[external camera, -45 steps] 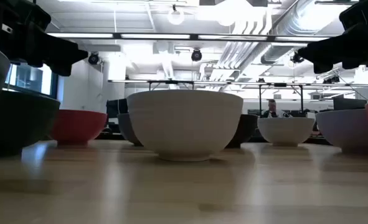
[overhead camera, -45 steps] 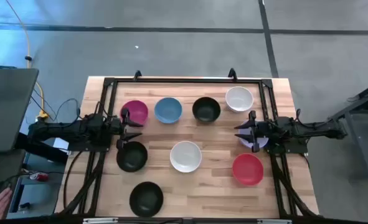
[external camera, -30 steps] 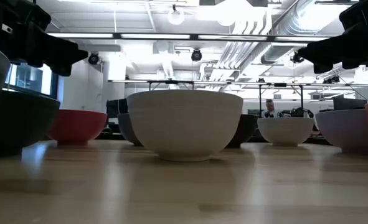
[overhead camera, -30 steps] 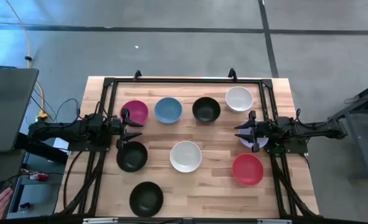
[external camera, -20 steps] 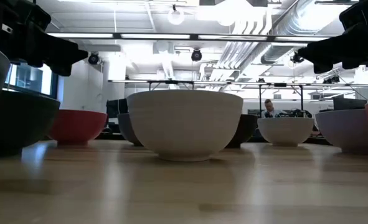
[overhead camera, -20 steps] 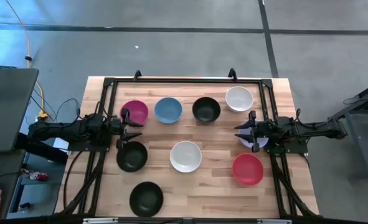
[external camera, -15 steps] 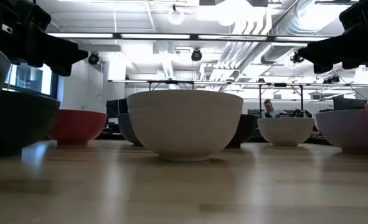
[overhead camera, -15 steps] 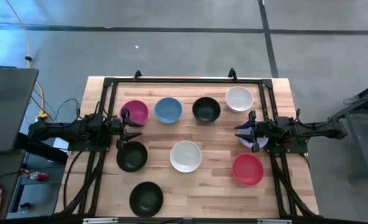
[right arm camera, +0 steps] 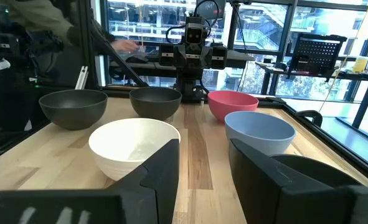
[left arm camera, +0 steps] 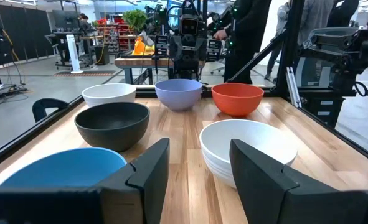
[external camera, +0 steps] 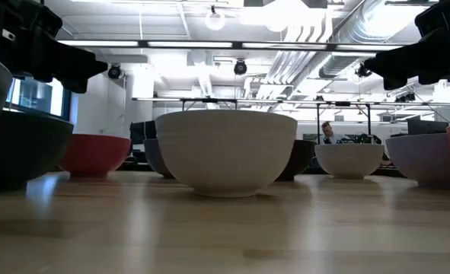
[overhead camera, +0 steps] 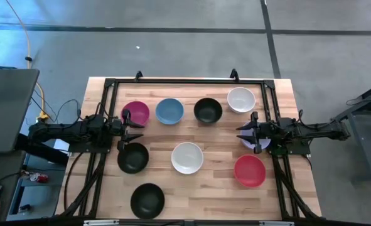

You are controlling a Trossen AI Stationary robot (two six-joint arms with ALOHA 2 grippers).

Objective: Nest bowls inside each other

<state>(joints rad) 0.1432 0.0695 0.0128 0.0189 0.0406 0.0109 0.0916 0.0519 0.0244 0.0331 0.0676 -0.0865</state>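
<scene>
High view: nothing shifted since a second ago. Nine round plain bowls apart on wooden table point(overhead camera: 216, 194); bare wood between white bowl point(overhead camera: 187, 157) and red bowl point(overhead camera: 250, 171).

Wrist views: left pincer point(left arm camera: 196, 171) and right pincer point(right arm camera: 202, 168) both parted, empty, touching nothing.

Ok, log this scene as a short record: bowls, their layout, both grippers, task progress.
bowls seen: nine, all upright on the table
back row, left to right: magenta bowl, blue bowl, black bowl, white bowl
middle: second black bowl, second white bowl, red bowl
front: third black bowl
lavender bowl: under the right gripper, mostly hidden
left gripper: open, empty, between the magenta and second black bowls
right gripper: open, empty
nested so far: none
</scene>
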